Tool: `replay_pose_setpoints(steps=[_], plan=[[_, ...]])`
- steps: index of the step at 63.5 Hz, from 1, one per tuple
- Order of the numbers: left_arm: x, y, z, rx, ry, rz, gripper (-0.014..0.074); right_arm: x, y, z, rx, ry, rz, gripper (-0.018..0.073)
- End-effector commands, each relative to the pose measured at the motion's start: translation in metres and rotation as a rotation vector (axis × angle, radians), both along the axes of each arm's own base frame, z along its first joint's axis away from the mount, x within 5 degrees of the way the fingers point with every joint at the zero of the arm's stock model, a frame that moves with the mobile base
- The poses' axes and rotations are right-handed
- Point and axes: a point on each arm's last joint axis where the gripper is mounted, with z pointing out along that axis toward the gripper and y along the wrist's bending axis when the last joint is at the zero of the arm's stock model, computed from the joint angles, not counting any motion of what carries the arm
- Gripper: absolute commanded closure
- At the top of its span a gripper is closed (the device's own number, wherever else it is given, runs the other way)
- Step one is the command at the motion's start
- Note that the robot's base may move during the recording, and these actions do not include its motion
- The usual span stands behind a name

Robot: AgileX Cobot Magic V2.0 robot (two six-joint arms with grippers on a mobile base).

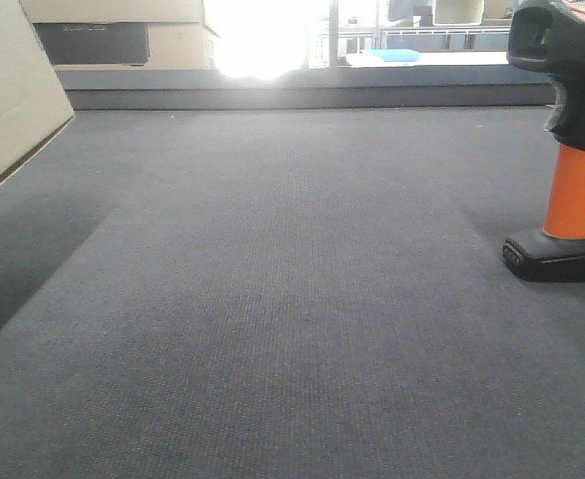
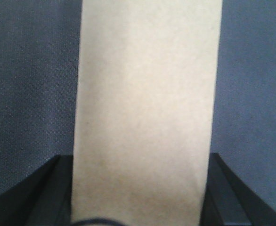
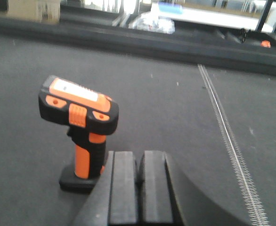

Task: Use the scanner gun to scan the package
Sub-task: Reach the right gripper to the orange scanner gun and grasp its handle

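Observation:
The package [image 2: 145, 94], a plain tan cardboard box, fills the left wrist view. My left gripper [image 2: 142, 157] is shut on it, with a black finger [image 2: 34, 193] pressed against each long side. In the front view the package [image 1: 8, 90] leans at the far left edge. The scanner gun [image 1: 572, 150] stands upright on its flat black foot at the right, with a black head and orange handle. In the right wrist view the scanner gun [image 3: 81, 127] is just left of my right gripper [image 3: 139, 188], which is shut on nothing and apart from the handle.
Dark grey carpet covers the table [image 1: 292, 299]. Pale stacked boxes with a dark panel [image 1: 123, 40] stand at the back left behind a raised ledge [image 1: 312, 88]. A thin ridged metal strip [image 3: 227, 136] runs along the surface to the right of my right gripper.

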Motion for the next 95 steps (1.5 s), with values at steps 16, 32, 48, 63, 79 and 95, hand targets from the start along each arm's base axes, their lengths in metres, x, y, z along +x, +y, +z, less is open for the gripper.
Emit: replay_pose_setpoints(steps=[16,32,48,63,79,95], plan=[[0.0,0.0,0.003,-0.01,-0.036,0.002,0.0312,0.032,0.003,0.022,0.042,0.049,0.051,0.0721],[0.0,0.0,0.003,-0.01,-0.038,0.003,0.0312,0.063,0.004,0.012,0.096,0.178,0.061,0.0721],[0.002,0.0,0.004,-0.012,-0.052,0.004,0.0312,0.104,0.002,-0.017,0.18,0.266,0.034,0.0721],[0.004,0.0,0.005,-0.015,-0.083,0.008,0.0312,0.105,-0.002,-0.059,0.213,0.25,-0.022,0.0721],[0.005,0.0,0.006,-0.015,-0.091,0.009,0.0312,0.107,0.003,-0.08,0.166,0.234,0.009,0.0721],[0.005,0.0,0.006,-0.016,-0.097,0.01,0.0312,0.122,0.022,-0.084,0.115,0.21,0.124,0.0721]])
